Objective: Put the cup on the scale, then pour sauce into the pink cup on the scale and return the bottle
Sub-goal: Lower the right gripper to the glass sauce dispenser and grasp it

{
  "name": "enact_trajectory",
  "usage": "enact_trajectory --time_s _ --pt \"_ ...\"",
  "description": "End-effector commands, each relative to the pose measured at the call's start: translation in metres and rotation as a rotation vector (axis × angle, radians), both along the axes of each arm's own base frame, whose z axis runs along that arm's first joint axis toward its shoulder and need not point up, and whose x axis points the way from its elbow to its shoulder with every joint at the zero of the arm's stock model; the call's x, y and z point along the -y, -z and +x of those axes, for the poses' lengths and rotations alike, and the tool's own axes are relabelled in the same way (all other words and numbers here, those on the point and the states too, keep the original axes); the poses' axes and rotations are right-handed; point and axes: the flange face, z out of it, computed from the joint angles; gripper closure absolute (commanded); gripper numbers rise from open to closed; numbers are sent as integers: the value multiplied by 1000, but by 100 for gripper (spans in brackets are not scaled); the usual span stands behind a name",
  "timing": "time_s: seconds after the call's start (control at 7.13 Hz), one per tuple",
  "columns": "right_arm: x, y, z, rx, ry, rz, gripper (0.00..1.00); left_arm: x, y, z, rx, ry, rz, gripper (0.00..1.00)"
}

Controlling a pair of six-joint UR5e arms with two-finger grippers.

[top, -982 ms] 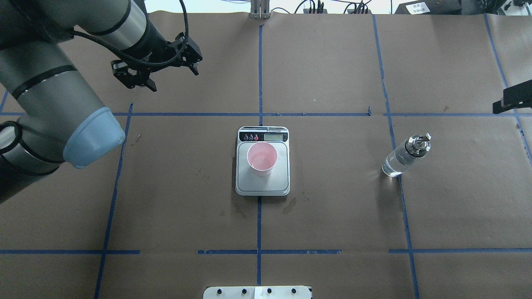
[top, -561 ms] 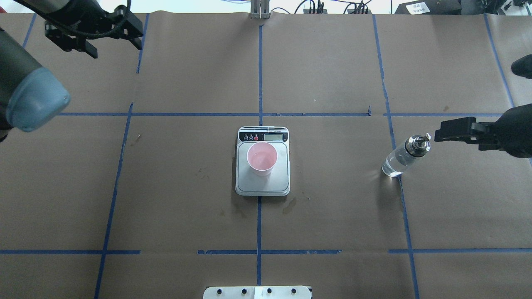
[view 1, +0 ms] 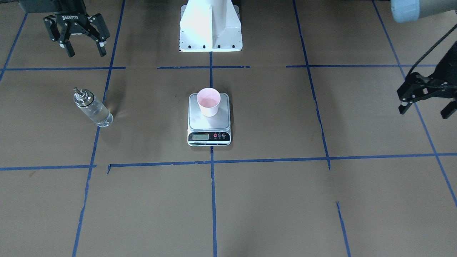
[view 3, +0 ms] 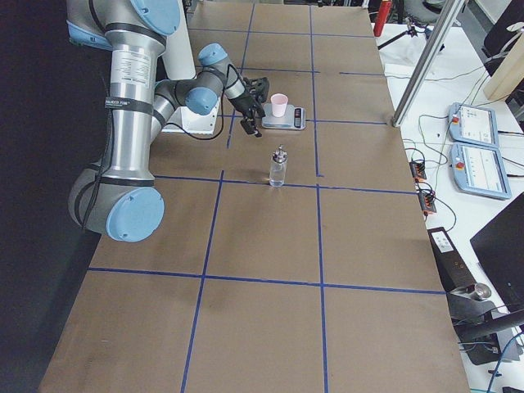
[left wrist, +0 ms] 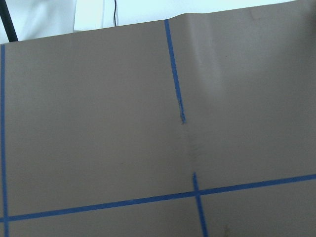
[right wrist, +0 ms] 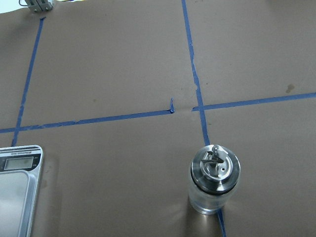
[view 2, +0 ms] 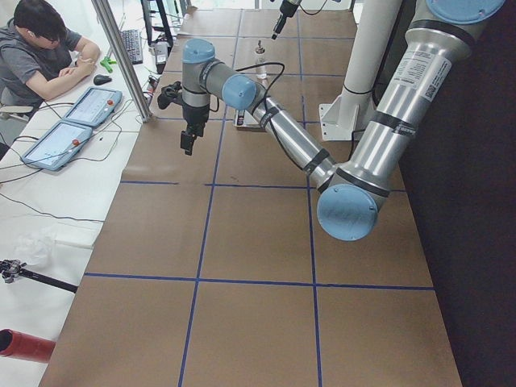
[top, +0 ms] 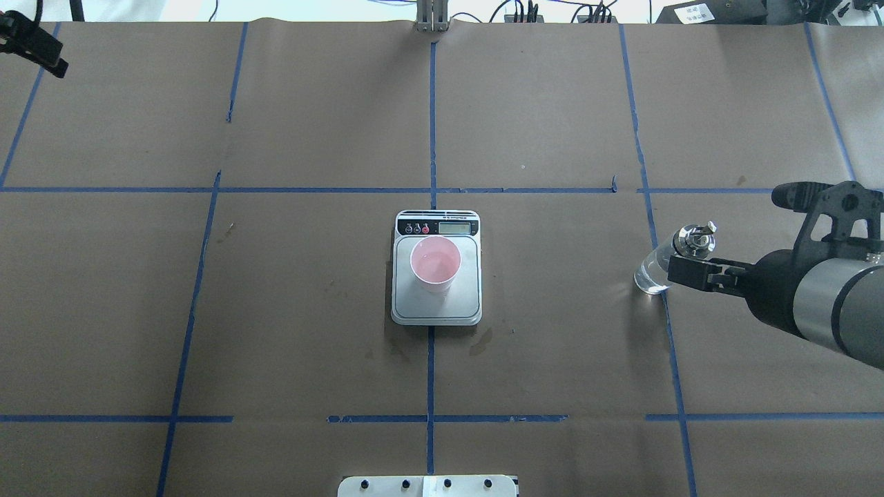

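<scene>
Pink cup (view 1: 209, 101) upright on scale (view 1: 209, 125), mid-table. Glass bottle (view 1: 93, 109) upright on the robot's right side. Right gripper (view 1: 86, 53) spread, near bottle, not touching. Left gripper (view 1: 423, 112) spread, well apart.

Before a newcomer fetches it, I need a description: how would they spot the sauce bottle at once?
On the brown paper table gridded with blue tape, find the central steel-topped digital scale carrying a pale pink paper cup. To the robot's right, on a tape line, stands the small clear glass bottle, the only thing with a metal spout.
</scene>
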Motion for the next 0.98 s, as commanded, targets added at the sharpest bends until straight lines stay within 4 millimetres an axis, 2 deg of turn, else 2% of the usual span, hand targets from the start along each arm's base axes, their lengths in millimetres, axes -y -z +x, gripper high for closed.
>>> enact_trajectory --time_s 0.0,0.28,0.56,0.7,0.84 --pt "-15 -33 -15 -51 -39 91 0 -3 -83 -74 110 -178 122 0" --pt "-17 -89 -35 -57 -89 177 0 -5 -108 -74 114 -183 99 0" --pt "-19 -158 -51 -16 -129 242 0 8 -129 -73 112 -176 145 0" --pt "-23 -177 -59 -52 -155 281 0 12 -135 -73 115 -173 164 0" --pt "-26 -186 -64 -65 -170 307 0 17 -155 -73 120 -176 139 0"
